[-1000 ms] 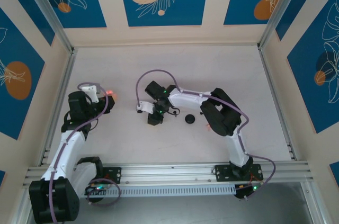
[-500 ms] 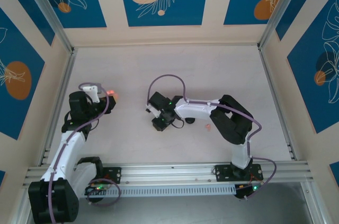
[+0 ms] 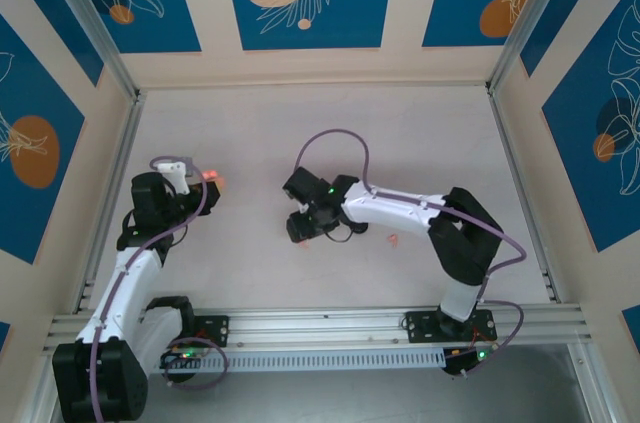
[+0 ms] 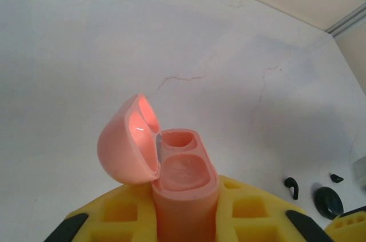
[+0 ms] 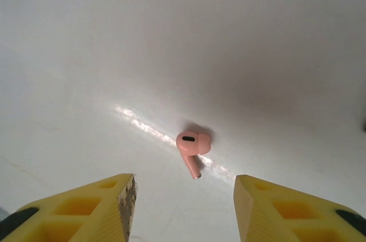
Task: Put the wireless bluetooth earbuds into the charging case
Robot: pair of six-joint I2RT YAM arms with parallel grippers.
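Note:
The salmon-pink charging case (image 4: pixel 184 180) stands upright with its lid (image 4: pixel 123 147) flipped open to the left, and both of its wells look bare. My left gripper (image 4: pixel 184 210) is shut on the case's body; in the top view it (image 3: pixel 207 181) holds the case (image 3: pixel 213 179) at the table's left. One pink earbud (image 5: pixel 193 146) lies on the white table, stem toward me, just ahead of my right gripper (image 5: pixel 184 187). That gripper is open, with nothing between its yellow fingers (image 5: pixel 108 205). In the top view the right gripper (image 3: pixel 301 232) hovers mid-table.
A second small pink piece (image 3: pixel 393 239) lies on the table beside the right forearm. A flat black round disc (image 4: pixel 328 202) and two small black bits (image 4: pixel 292 186) lie to the right in the left wrist view. Walls with metal rails (image 3: pixel 115 158) ring the table.
The right gripper's jaws have opened from shut. Its arm has risen a little and its elbow has swung right. The left arm and the case have not moved.

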